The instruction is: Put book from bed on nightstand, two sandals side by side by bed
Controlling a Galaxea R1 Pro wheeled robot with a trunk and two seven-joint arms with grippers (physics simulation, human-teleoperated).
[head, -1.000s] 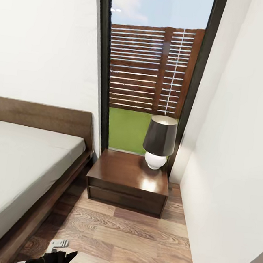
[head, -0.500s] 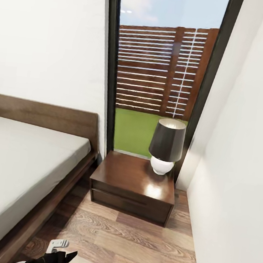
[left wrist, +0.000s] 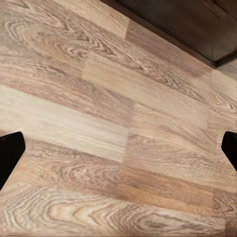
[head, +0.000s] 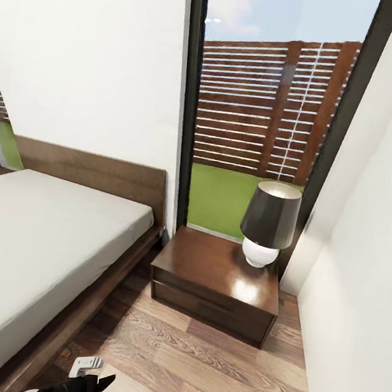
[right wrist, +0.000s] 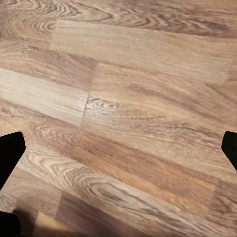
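Robot in transit – bed (head: 38, 245) at left, mattress bare where visible; nightstand (head: 219, 282) ahead beside it, lamp (head: 270, 223) on top. Book, sandals unseen. Both grippers spread wide, empty, over floor (left wrist: 98, 128). Best: pan along bed – locate book first.

- The black left end effector (left wrist: 118, 148) hung low, its two dark fingertips (left wrist: 10, 150) spread wide apart with nothing between them.
- The black right end effector (right wrist: 118, 148) hung likewise, fingertips (right wrist: 11, 148) apart and empty.
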